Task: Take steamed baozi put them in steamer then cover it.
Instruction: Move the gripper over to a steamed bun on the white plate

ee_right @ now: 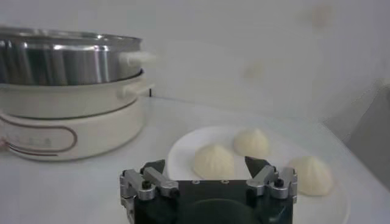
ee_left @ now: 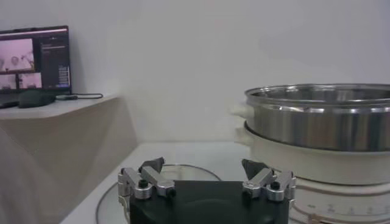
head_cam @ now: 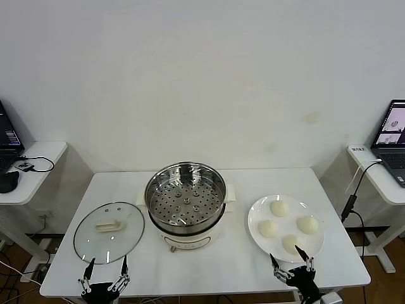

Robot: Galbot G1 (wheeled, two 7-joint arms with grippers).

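Note:
Several cream-white baozi (head_cam: 279, 208) lie on a white plate (head_cam: 255, 223) at the table's right; the nearest baozi (ee_right: 213, 161) sits just beyond my right gripper (head_cam: 289, 256), which is open and empty at the front edge. The steel steamer (head_cam: 185, 195) on its white base stands mid-table, uncovered, its perforated tray bare. It also shows in the left wrist view (ee_left: 323, 115) and in the right wrist view (ee_right: 67, 58). The glass cover (head_cam: 109, 230) with its cream handle lies flat at the left. My left gripper (head_cam: 106, 265) is open and empty at the front edge, just before the cover (ee_left: 183, 172).
The white table (head_cam: 209, 266) ends just behind both grippers. Side desks with laptops stand at the far left (head_cam: 6, 136) and far right (head_cam: 392, 130). A cable (head_cam: 354, 183) hangs off the right desk.

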